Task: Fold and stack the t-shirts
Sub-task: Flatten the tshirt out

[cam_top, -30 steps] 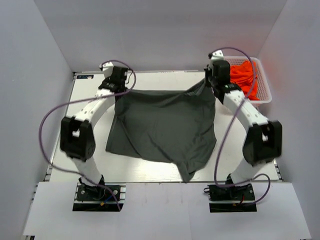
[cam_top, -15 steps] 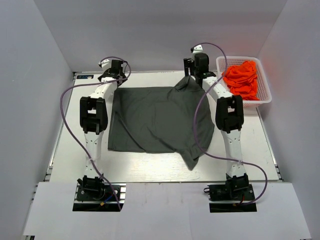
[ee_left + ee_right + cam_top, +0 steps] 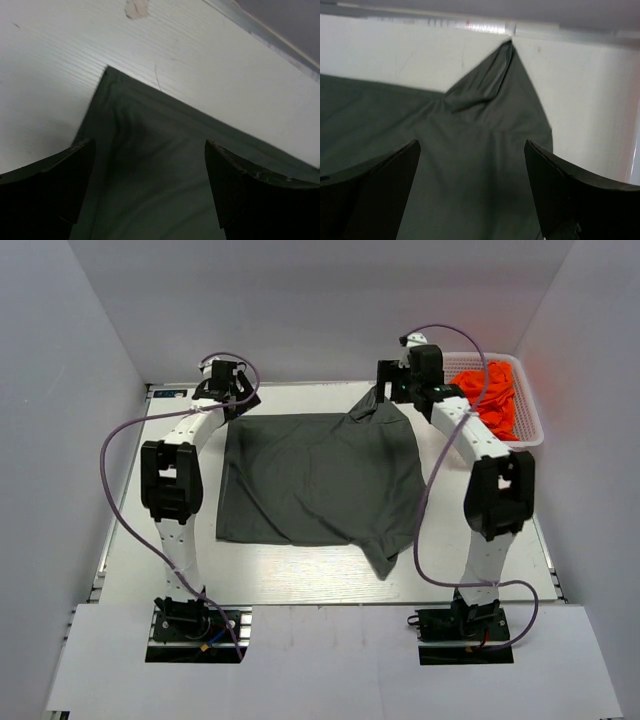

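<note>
A dark grey t-shirt [image 3: 318, 478] lies spread on the white table [image 3: 130, 500], with one sleeve trailing toward the near edge. My left gripper [image 3: 229, 398] hovers open over its far left corner [image 3: 112, 80], with nothing between the fingers [image 3: 55, 180]. My right gripper [image 3: 387, 396] stands open over the far right corner, where the cloth rises in a small peak [image 3: 502, 60]. In both wrist views the grey cloth lies below the gap, gripped by neither gripper [image 3: 149, 144] [image 3: 471, 145]. Orange t-shirts [image 3: 488, 396] lie bundled in a basket.
The white plastic basket [image 3: 528, 436] sits at the far right corner of the table, close to my right arm. Grey walls enclose the table on the left, right and back. Purple cables loop from both arms.
Both grippers were shut on the shirt's far corners and have opened, letting them go. The arms reached farther back and the shirt has settled flatter, shifted slightly toward the far edge.
</note>
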### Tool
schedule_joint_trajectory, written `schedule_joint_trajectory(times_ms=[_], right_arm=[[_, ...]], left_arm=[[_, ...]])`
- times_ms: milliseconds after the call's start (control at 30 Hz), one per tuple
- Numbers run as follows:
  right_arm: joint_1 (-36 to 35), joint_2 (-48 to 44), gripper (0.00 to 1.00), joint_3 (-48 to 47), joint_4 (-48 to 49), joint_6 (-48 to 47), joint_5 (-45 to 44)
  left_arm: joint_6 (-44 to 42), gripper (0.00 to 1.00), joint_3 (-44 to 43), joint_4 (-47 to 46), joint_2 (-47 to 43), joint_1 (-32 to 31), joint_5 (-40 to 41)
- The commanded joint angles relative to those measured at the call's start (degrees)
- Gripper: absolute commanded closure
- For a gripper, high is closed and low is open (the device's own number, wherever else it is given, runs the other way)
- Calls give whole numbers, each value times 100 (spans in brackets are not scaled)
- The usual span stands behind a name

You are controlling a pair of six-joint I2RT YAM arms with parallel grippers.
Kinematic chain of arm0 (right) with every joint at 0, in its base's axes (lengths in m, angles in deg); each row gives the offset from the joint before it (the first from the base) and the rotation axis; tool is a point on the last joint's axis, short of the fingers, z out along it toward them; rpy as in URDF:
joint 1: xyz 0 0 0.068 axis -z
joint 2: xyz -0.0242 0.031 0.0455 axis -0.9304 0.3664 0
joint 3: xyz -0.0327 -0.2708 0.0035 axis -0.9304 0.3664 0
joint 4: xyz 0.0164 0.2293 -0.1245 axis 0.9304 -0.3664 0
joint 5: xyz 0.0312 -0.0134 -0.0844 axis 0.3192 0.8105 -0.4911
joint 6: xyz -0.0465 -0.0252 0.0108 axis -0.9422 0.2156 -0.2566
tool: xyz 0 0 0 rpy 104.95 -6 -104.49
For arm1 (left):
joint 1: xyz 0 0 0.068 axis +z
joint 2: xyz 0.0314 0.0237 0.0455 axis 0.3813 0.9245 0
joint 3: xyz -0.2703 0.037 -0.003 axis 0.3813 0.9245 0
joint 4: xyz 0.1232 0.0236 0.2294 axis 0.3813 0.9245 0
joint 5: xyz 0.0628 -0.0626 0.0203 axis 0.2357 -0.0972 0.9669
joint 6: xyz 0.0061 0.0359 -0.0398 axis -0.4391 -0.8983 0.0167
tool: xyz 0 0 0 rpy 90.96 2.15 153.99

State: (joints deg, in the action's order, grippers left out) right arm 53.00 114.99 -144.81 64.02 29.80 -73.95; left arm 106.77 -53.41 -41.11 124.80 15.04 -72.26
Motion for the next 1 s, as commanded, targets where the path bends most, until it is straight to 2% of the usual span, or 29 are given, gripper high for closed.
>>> schedule_joint_trajectory(times_ms=[0,133,267,367,500,733,900,967], right_arm=[[21,-561,10,948,-666,752,135],[21,-816,10,1487,-816,990,-461],[39,-519,10,1286,-1237,1183,-727],[39,-211,10,1180,-1422,1298,-911],[21,227,10,1030,-1511,1351,-1122],[-57,984,10,626,-1186,1228,-394],[-172,1214,10,591,-825,1149,467],[-216,1231,10,573,-790,1184,504]], left_arm=[[-115,0,472,-272,-504,-53,-921],[-168,0,842,-519,-496,-53,-1388],[-221,0,386,-143,22,-106,-1503],[-221,0,87,236,399,-106,-1390],[-221,0,226,412,506,-106,-1030],[-221,0,526,666,454,105,-502],[-221,0,526,799,401,105,-290],[-221,0,526,851,401,158,-220]])
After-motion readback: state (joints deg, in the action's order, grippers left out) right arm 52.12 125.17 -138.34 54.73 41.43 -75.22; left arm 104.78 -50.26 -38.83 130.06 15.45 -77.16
